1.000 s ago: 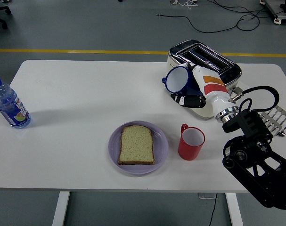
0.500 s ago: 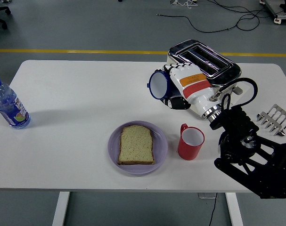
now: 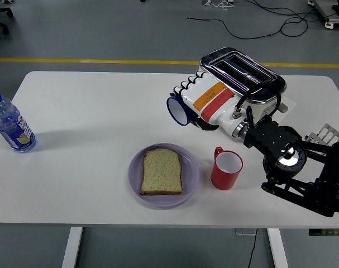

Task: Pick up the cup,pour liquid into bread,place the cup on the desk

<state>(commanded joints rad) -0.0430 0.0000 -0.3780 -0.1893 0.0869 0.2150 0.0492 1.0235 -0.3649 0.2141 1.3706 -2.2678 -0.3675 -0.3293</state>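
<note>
My right hand (image 3: 198, 103), white with orange and red stripes, is shut on a blue cup (image 3: 177, 110) with a white inside. It holds the cup tipped on its side, mouth facing left, above the table and up-right of the bread. A slice of bread (image 3: 162, 171) lies on a lilac plate (image 3: 190, 176) at the table's front middle. The cup is above and behind the plate, not over the bread. My left arm is out of view.
A red mug (image 3: 225, 168) stands upright just right of the plate. A chrome toaster (image 3: 242, 75) sits behind my right hand. A water bottle (image 3: 10, 124) stands at the left edge. A metal rack (image 3: 325, 135) lies at the far right.
My right hand has swung left with the blue cup, tipping it further onto its side. The wrist has rolled over. Nothing else has moved.
</note>
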